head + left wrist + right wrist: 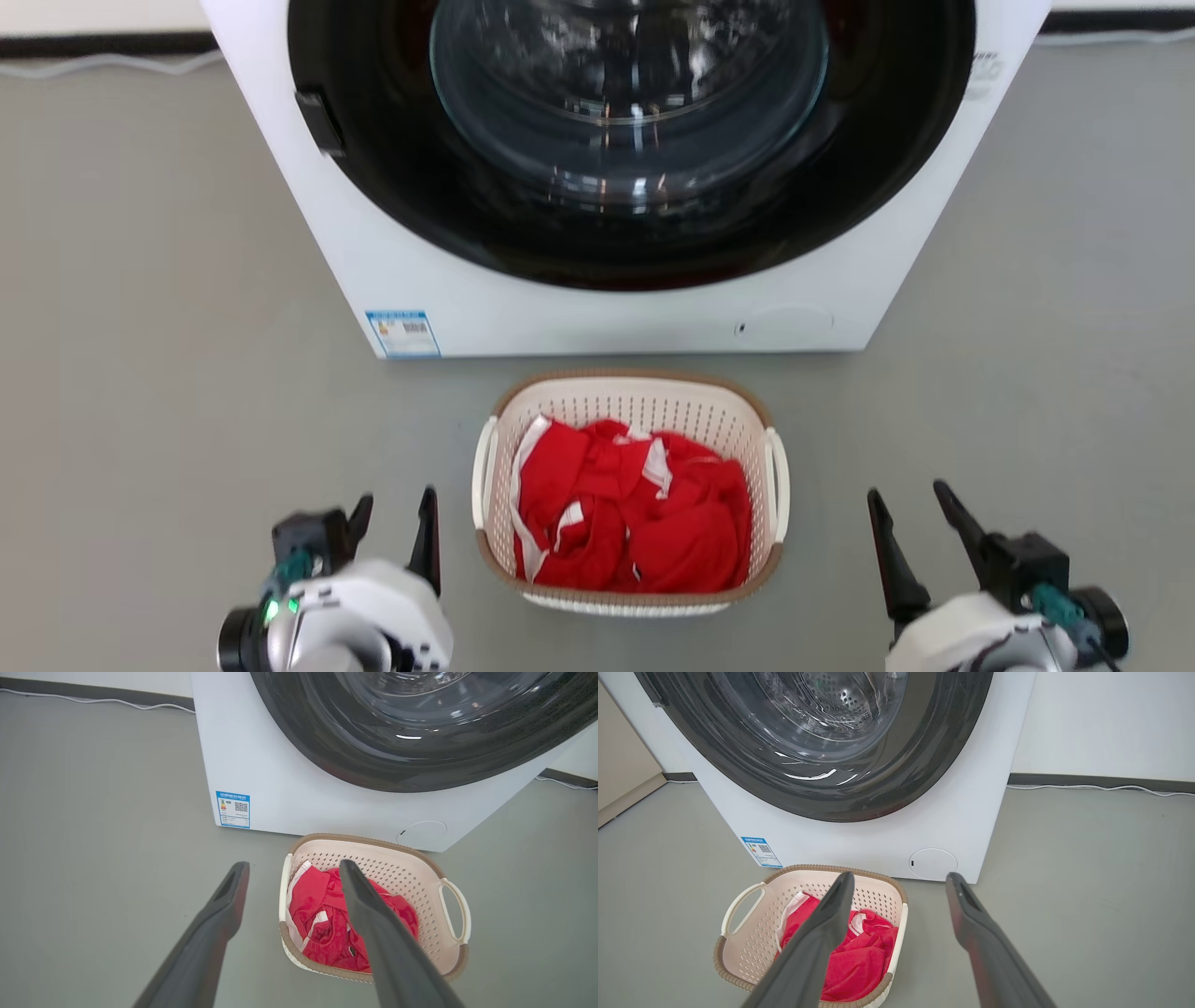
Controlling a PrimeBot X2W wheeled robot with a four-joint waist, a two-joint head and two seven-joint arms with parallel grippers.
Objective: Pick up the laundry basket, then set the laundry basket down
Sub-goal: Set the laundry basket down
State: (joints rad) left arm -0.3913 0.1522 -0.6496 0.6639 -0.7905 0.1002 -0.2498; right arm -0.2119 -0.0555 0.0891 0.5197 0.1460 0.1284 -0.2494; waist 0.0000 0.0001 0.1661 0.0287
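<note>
The laundry basket (644,403) stands on the grey floor just in front of the washer, cream-white and perforated with a brown rim and white side handles (778,483). It holds a red garment with white trim (635,509). My left gripper (395,510) is open, on the floor side left of the basket, apart from it. Off to the basket's right, my right gripper (908,504) is open too, with an equal gap. In the wrist views the laundry basket (411,877) (752,933) sits beyond the spread fingers (373,919) (822,924), which hold nothing.
A white front-loading washer (616,308) with a dark round glass door (625,112) rises directly behind the basket. A blue label (403,333) marks its lower left corner. A white cable (1101,787) runs along the wall. Bare grey floor (140,373) spreads on both sides.
</note>
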